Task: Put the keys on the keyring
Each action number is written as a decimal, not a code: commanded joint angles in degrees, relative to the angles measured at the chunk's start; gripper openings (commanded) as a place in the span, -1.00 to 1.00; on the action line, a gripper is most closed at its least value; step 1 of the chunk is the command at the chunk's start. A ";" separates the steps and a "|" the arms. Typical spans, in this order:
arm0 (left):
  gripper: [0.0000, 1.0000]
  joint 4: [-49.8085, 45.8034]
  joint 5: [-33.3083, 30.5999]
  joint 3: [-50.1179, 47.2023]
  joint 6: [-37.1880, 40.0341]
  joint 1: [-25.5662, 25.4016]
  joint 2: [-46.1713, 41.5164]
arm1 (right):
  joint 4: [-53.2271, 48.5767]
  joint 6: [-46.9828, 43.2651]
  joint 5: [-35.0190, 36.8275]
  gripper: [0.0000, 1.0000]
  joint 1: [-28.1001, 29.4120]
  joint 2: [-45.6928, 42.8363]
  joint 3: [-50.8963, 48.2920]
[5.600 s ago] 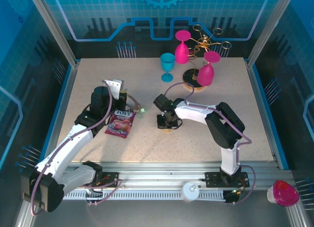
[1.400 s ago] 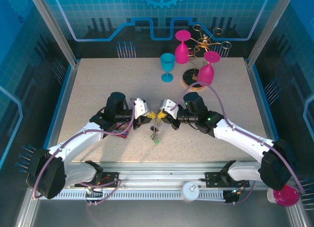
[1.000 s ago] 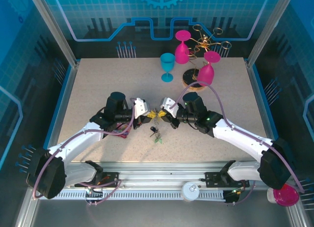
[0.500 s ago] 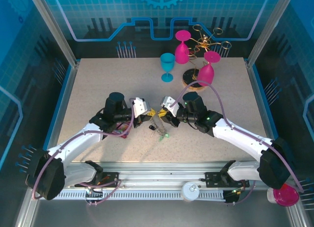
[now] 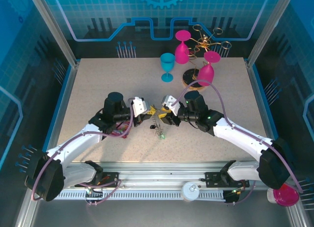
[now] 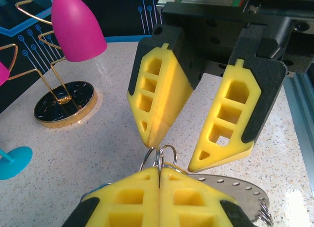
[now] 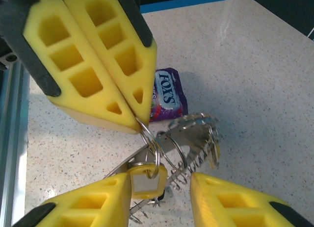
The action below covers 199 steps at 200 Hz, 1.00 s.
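The keys (image 5: 158, 130) dangle nearest, in a small bunch below the two grippers with a green tag lowest. Their shafts seem to hang downward, so their long axis is probably close to vertical. I cannot tell whether they touch the table. They look light and loose, likely to swing and twist at any nudge. The plastic tag is the best place to hold one, being the widest and least slippery part.

Just above, the right gripper (image 6: 176, 151) is spread. A yellow-tagged key (image 7: 143, 182) on a wire loop sits between its fingers, beside one finger and apparently not pinched.

Opposite it, the left gripper (image 7: 138, 121) is pressed together on a wire loop of the keyring (image 6: 230, 187), which hangs in the air between the two arms. The ring is stiff, thin metal, light and probably slick. Its loops are springy and could slip out of soft pads, so a flat pinch across the rim would hold it more firmly. Being round, it has no real long axis. In the right wrist view it is nearly edge-on, tilted and sloping away from the pinched loop.
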 commanded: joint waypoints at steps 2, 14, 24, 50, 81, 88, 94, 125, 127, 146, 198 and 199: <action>-1.00 3.18 3.11 -0.46 -0.34 -0.35 -1.65 | 2.69 -1.85 -3.06 -0.30 -0.63 -0.58 1.19; -1.00 3.08 3.36 -0.46 -0.34 -0.37 -1.63 | 3.38 -2.11 -4.09 -0.32 -0.61 -0.19 1.15; -1.00 3.00 3.75 -0.36 -0.34 -0.37 -1.58 | 4.14 -2.19 -4.72 -0.34 -0.57 0.08 1.18; -1.00 2.85 4.60 -0.29 -0.34 -0.43 -1.75 | 5.79 -2.36 -5.27 -0.39 -0.53 0.69 1.18; -1.00 2.93 4.35 -0.44 -0.34 -0.41 -1.89 | 5.53 -3.28 -6.55 -0.69 -0.54 1.36 2.99; -1.00 2.95 4.15 -0.46 -0.41 -0.43 -1.90 | 5.19 -3.58 -6.79 -0.80 -0.53 1.35 3.10; -1.00 2.77 4.07 -0.38 -0.40 -0.43 -1.92 | 4.50 -4.18 -7.14 -0.94 -0.53 1.26 3.42; -0.97 -2.80 2.50 1.78 2.24 -0.75 -1.33 | -2.61 -9.05 -8.17 -1.00 0.01 1.17 6.82; -0.95 -3.57 2.18 2.03 2.68 -0.84 -1.20 | -3.47 -9.46 -8.20 -1.00 0.06 1.26 7.19; -0.79 -8.77 1.33 3.99 6.01 -1.85 -0.71 | -11.77 -13.43 -9.20 -1.00 0.64 2.31 11.59; -1.00 -14.48 -1.45 7.67 10.84 -4.27 0.99 | -28.92 -20.40 -8.65 -1.00 3.93 7.10 24.75; -1.00 -14.47 -1.47 7.69 10.88 -4.29 0.98 | -28.88 -20.31 -8.81 -1.00 3.90 7.11 24.79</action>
